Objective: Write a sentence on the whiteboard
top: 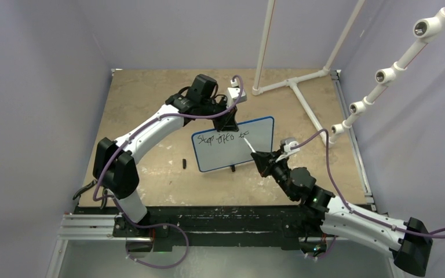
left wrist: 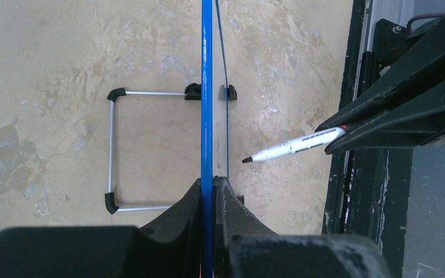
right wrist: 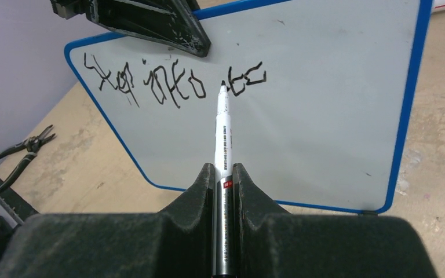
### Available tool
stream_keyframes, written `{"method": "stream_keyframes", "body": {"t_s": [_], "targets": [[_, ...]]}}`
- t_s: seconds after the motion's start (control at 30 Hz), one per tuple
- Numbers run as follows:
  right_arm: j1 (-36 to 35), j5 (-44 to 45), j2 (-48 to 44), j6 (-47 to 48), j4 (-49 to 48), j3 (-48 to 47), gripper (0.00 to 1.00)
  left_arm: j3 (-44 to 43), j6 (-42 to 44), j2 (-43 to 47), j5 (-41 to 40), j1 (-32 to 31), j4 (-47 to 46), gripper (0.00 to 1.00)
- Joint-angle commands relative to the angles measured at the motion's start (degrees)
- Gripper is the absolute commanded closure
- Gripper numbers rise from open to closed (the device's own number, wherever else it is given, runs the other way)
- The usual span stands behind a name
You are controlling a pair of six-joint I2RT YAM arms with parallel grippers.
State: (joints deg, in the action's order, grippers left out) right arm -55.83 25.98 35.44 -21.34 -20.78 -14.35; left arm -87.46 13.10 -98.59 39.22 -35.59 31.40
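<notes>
The whiteboard (top: 226,157) stood upright near the middle of the tan table (top: 150,98), leaning slightly back on its small black feet. The left tool (top: 227,120) reached down from above and was pressed together on the board's blue top rim, one finger on each face. In the left wrist view the rim (left wrist: 207,87) ran straight up between that tool's (left wrist: 208,184) fingertips. A wire stand (left wrist: 113,150) with black corners lay on the table behind the board.

The right tool (right wrist: 223,171) pinched a white marker (right wrist: 222,127) by its barrel, tip pointing at the board's face (right wrist: 324,116). The sentence (right wrist: 174,84) ran in one black line across the upper left of the board, and the marker tip sat at the start of its last scribble. From the left wrist view, the marker (left wrist: 292,146) tip stood just off the surface, not touching.

A small dark object (top: 183,163) lay on the table just left of the board. Pliers (right wrist: 23,150) lay farther left, and a white pipe frame (top: 292,81) stood behind.
</notes>
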Motion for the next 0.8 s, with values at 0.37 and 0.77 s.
{"method": "stream_keyframes", "body": {"t_s": [0.37,0.77], "targets": [[0.11,4.07,2.42,0.58,-2.78,-2.87,1.0,3.28,2.24,1.64,-0.14,0.66,5.3,1.0],[0.11,5.13,3.08,1.25,-4.58,-2.79,1.0,3.33,2.24,1.82,-0.02,0.66,5.19,1.0]]}}
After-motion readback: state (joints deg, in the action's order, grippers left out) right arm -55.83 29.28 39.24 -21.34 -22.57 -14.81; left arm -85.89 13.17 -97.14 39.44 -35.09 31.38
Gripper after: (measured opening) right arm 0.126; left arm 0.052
